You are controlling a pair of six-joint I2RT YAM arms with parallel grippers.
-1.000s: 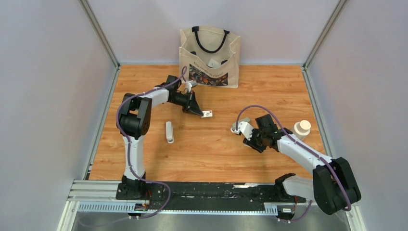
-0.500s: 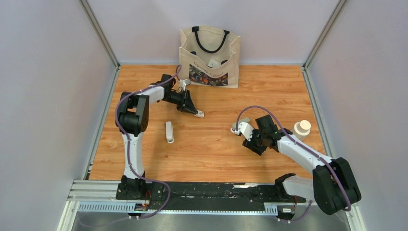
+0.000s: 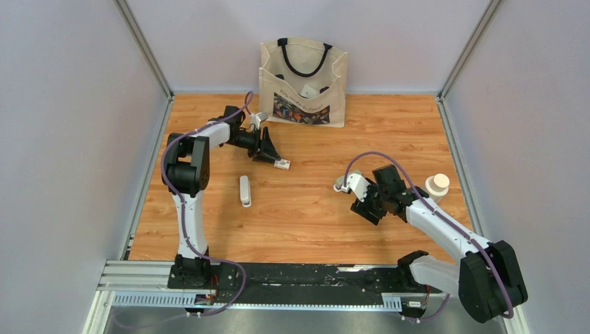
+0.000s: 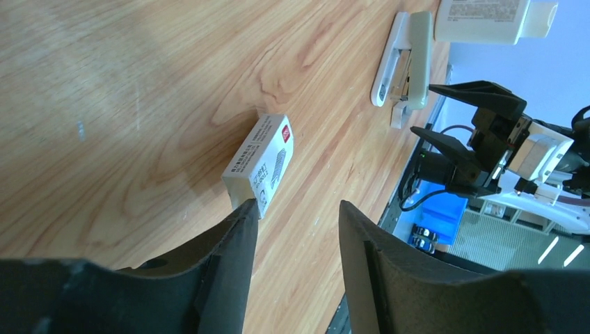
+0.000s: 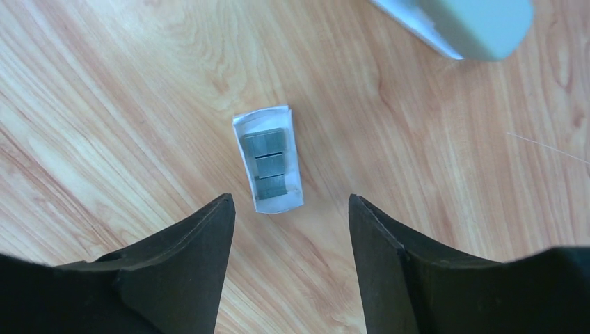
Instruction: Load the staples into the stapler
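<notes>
My right gripper (image 5: pixel 289 203) hangs spread wide and empty over the staples (image 5: pixel 265 162): three short grey metal strips in a small white tray (image 5: pixel 278 202), flat on the wood-grain table (image 5: pixel 104 83). Only the wrist camera shows them. The pale green stapler (image 5: pixel 473 24) lies just beyond. My left gripper (image 4: pixel 298 212) is also parted and empty, with a small white cardboard box (image 4: pixel 261 165) at one fingertip. Overhead, plain grey walls (image 3: pixel 69 139) enclose the table, and a canvas tote bag (image 3: pixel 334 83) stands at the back.
</notes>
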